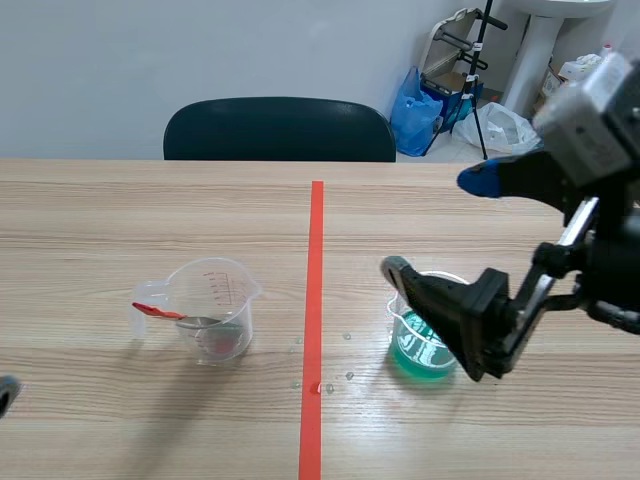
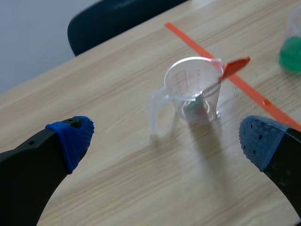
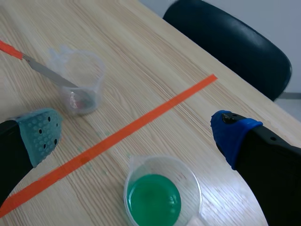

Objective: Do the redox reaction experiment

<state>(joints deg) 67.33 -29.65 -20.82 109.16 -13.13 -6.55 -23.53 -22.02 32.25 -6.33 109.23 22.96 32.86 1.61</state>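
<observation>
1. A pale wood-grain table (image 1: 120, 220) stands before a grey wall. A dark chair (image 1: 280, 130) sits at its far edge and a blue bag (image 1: 412, 112) lies on the floor behind. An orange-red tape line (image 1: 315, 300) runs down the middle of the tabletop.
2. The right gripper (image 1: 437, 224) hangs above the table on the right side of the tape line. Its fingers are spread wide with nothing between them; one pad is blue, the other grey-green.
3. Below it, just right of the tape line, a clear cup (image 1: 425, 345) stands upright with green liquid in its bottom. In the right wrist view the cup sits beneath the gap between the fingers.
4. The left gripper (image 2: 165, 137) is raised and well to the left of the tape line — also wide open and empty, both pads blue.
5. Ahead of it, left of the tape line, a clear measuring jug (image 1: 210, 310) stands upright. A metal spoon with a red handle (image 1: 150, 311) leans inside, the handle poking out over the rim.
6. A few small droplets (image 1: 322, 385) lie on the table at the tape line — some on either side.
</observation>
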